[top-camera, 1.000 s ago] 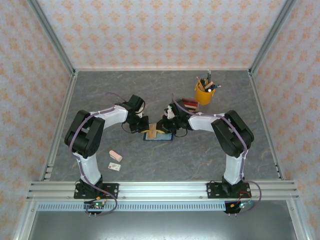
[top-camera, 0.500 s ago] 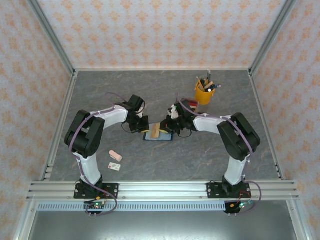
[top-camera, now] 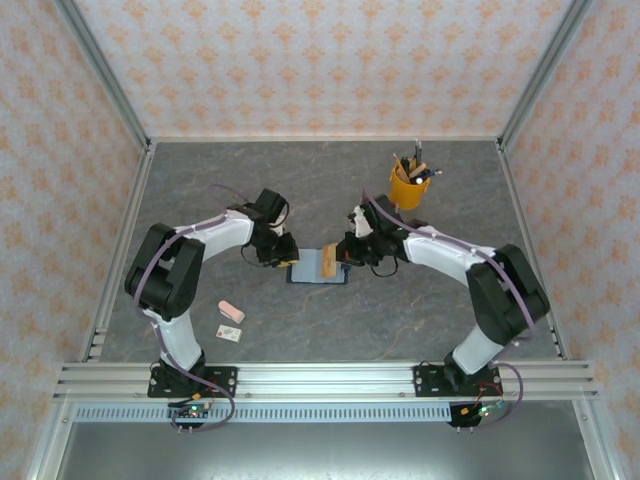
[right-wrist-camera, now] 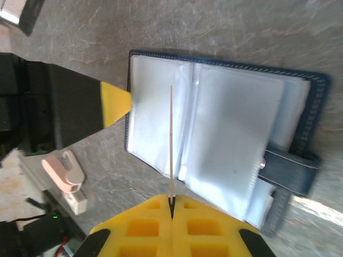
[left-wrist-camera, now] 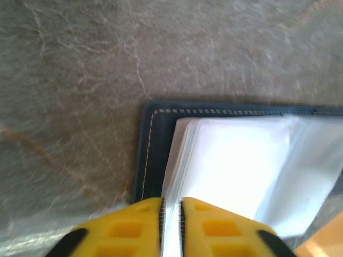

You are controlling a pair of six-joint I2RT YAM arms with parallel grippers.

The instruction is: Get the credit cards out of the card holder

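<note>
Holding a thin tan-orange plastic card (right-wrist-camera: 171, 144) in my right gripper (right-wrist-camera: 171, 202) over the navy folding card holder (right-wrist-camera: 316, 80), left gripper (left-wrist-camera: 171, 209) letting go of its sleeves (left-wrist-camera: 230, 160); next, set it aside.

Left gripper (left-wrist-camera: 170, 208) reaching toward 3 o'clock, letting go of card holder (left-wrist-camera: 151, 155), right gripper (right-wrist-camera: 171, 202) reaching toward 9 o'clock, clamping credit card (right-wrist-camera: 171, 139)

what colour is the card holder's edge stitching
White, on the dark navy folding card holder; clearest in left wrist view.

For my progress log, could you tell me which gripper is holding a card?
The right gripper: it is shut on the tan-orange card, while the left gripper is letting go of the card holder itself.
</note>
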